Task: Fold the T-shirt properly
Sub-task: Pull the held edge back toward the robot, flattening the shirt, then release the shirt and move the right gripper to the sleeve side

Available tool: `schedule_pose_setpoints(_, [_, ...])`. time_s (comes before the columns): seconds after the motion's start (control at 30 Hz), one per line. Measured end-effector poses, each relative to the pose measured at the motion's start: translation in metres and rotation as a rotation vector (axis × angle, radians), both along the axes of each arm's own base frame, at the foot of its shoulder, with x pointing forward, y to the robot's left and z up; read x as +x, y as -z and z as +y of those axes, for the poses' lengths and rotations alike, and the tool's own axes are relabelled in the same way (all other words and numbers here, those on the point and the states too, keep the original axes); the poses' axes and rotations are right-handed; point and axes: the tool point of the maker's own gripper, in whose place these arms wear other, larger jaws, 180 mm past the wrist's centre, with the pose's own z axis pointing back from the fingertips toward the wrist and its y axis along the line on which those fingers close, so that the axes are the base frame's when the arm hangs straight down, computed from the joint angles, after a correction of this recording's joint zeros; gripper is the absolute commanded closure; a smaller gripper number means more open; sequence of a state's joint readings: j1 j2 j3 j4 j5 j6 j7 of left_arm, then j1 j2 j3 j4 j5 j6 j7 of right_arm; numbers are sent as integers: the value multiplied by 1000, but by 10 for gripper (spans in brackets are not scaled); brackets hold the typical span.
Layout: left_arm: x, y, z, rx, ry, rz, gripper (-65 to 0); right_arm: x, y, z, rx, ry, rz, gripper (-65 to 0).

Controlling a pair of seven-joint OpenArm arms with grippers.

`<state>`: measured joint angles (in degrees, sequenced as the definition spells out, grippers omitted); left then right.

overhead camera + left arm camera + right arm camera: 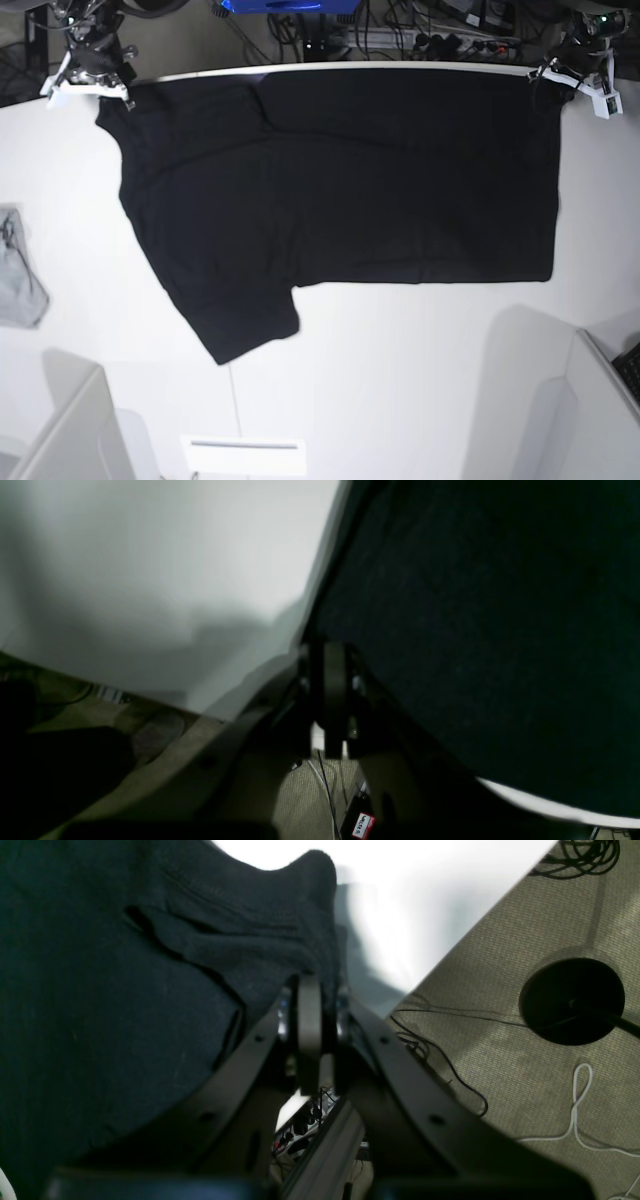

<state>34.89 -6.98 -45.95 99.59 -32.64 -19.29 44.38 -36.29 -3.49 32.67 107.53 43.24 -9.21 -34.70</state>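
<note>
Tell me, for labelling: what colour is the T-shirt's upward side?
Plain black T-shirt, no print showing; clearest in the base view.

T-shirt (340,190) lies spread on the table (420,370), reaching its far edge. One sleeve points toward the near side. Small cloth (18,275) lies left of the T-shirt, well apart.

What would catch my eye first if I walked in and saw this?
A large black T-shirt lies spread almost flat across the white table, filling its far half. At the two far corners, the right gripper and the left gripper each pinch the shirt's far edge. A small grey cloth lies at the table's left edge.
</note>
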Motion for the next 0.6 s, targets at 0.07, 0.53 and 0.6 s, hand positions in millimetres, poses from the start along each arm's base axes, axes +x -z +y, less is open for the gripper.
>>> schedule_pose_setpoints(0.07, [0,0,0,0,1,0,0,-2,1,0,1,0,5,0])
schedule_pose_setpoints(0.53, [0,-17,29,50,-84,-46,-479,-4,-15,-23,-60,48,-23,-320])
schedule_pose_setpoints(0.6, [2,-27,43,79,-120,-75,-487,2,-26,-35,-98,63,-52,-321])
